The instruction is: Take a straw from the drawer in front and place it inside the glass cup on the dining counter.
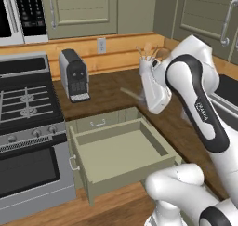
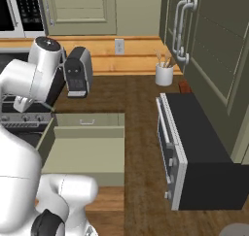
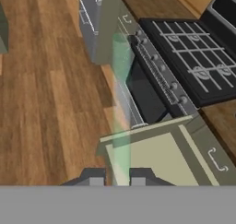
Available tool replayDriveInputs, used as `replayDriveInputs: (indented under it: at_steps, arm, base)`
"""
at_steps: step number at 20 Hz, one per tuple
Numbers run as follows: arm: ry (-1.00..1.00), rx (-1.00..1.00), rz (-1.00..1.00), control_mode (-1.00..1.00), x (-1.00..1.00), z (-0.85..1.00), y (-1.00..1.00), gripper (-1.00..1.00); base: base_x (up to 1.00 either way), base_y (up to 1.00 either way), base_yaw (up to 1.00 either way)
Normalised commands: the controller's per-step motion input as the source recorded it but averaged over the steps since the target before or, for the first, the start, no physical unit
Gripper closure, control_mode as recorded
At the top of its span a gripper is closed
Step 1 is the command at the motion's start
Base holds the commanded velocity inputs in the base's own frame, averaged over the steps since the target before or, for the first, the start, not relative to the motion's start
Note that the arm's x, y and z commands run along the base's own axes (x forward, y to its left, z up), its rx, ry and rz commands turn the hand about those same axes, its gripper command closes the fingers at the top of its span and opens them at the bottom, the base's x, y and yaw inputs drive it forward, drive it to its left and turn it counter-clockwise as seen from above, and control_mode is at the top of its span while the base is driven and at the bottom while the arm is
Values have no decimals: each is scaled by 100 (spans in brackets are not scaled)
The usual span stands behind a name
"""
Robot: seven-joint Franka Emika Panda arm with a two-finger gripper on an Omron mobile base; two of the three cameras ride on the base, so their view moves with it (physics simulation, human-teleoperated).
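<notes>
Above the open drawer [image 3: 152, 158], straw [image 3: 120, 103] clamped in pincer [image 3: 117, 181]

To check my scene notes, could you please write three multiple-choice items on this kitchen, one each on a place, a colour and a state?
1. Where is the coffee machine?
A. on the counter, by the wall
B. on the stove
C. on the floor

2. What colour is the inside of the drawer?
A. red
B. pale green
C. black

3. What is the gripper doing?
A. open wide and empty
B. shut on a spoon
C. shut on the straw

Answers:
1. A, it stands on the brown top below the wall socket.
2. B, the open box shows pale green.
3. C, the hand view shows the pale stick rising from between the closed tips.
</notes>
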Motion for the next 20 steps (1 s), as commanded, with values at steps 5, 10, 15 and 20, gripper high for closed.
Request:
replayDriveInputs:
  at_steps: [5, 10, 15, 20]
  arm:
    - [-3, 0, 4, -100, -65, -2, 0, 100]
    - [0, 0, 3, 100, -23, -3, 2, 100]
    - [0, 0, 0, 100, 0, 0, 0, 100]
    - [0, 0, 0, 100, 0, 0, 0, 100]
  base:
    - [0, 0, 0]
    - [-17, 13, 5]
    - [-43, 46, 20]
    - [-46, 66, 39]
